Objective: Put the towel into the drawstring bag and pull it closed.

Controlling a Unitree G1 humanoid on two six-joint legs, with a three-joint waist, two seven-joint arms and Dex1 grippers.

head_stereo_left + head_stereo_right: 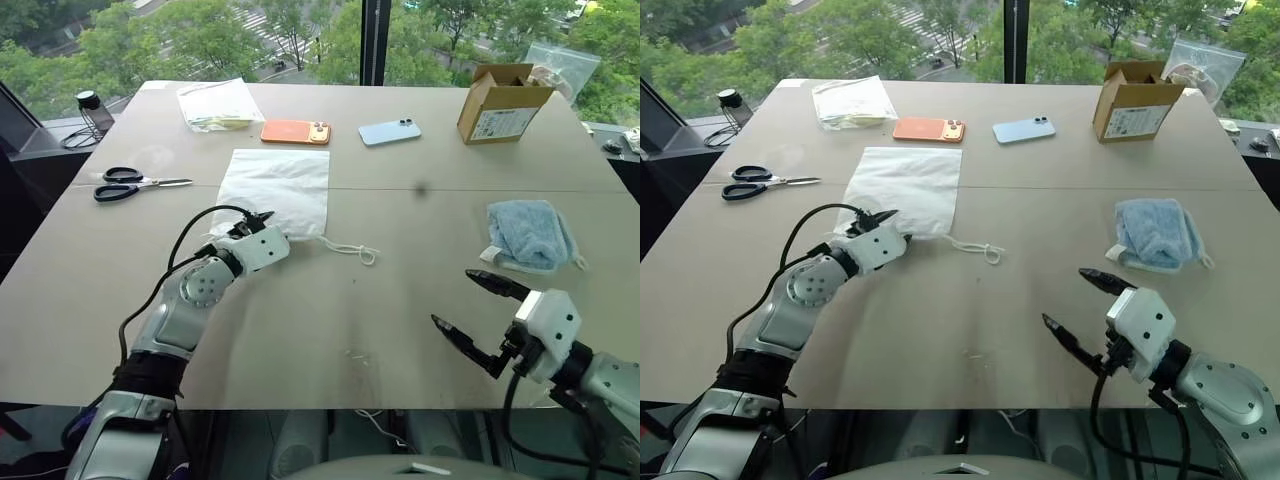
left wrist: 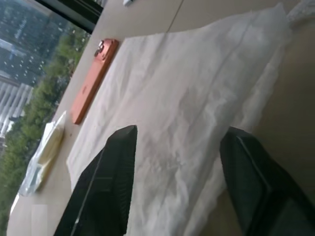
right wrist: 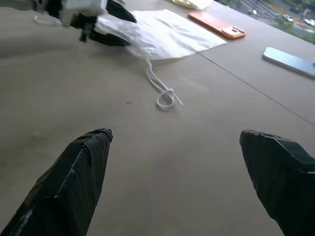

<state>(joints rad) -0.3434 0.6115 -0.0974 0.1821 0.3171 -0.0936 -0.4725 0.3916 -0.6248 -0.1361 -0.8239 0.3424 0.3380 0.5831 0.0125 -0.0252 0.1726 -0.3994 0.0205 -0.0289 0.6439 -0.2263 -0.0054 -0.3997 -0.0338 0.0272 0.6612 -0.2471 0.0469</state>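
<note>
Bag (image 1: 278, 188): thin white see-through pouch, roughly square, flat and a bit wrinkled, centre of frame just left of middle. White cord (image 1: 352, 249) trails off its lower right corner in a small loop. Towel (image 1: 530, 235): small light-blue fluffy cloth, bunched, white tag at its lower left edge, right of frame at mid height, well apart from the bag.

Left gripper (image 1: 252, 222) is at the bag's lower left corner, fingers over the fabric edge; in the wrist view the two black fingers (image 2: 112, 182) stand apart with the white cloth between them, not pinching it. Right gripper (image 1: 472, 305) is lower right, fingers spread wide, holding nothing, hanging over bare table below and left of the towel, not touching it.

Table (image 1: 330, 320): plain tan top with a seam across the middle. Scissors (image 1: 135, 184) at left, orange phone (image 1: 296, 132) and blue phone (image 1: 389, 131) just above the bag, clear zip bag (image 1: 218, 103) upper left, open cardboard box (image 1: 500, 102) upper right. Big window behind with green trees outside.
</note>
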